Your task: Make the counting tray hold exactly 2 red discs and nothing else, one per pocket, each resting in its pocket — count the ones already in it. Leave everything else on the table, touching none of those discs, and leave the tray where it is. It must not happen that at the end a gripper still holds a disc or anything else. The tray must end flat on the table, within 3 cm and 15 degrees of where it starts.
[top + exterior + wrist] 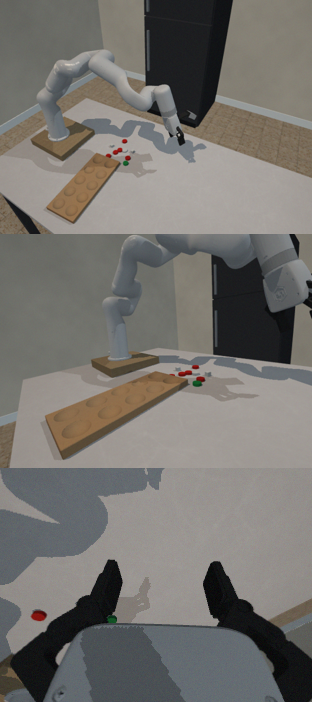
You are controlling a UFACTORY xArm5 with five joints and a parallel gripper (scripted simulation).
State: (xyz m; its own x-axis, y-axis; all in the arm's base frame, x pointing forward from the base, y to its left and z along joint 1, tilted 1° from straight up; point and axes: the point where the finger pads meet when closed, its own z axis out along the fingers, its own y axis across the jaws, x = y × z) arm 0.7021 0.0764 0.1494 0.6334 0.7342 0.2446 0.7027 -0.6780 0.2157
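Tray (83, 186) lies flat, long axis running toward the discs (115, 152) at its far end; fingers spread wide, holding nothing.

Glossy white rounded arm (108, 65), grey wrist band, black hand (164, 588) fingers.

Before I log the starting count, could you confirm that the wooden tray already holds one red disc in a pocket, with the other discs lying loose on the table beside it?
Not quite: the tray holds no disc at all; the top view shows every pocket bare. The red discs, such as this one, and the green disc all lie loose on the table beside it.
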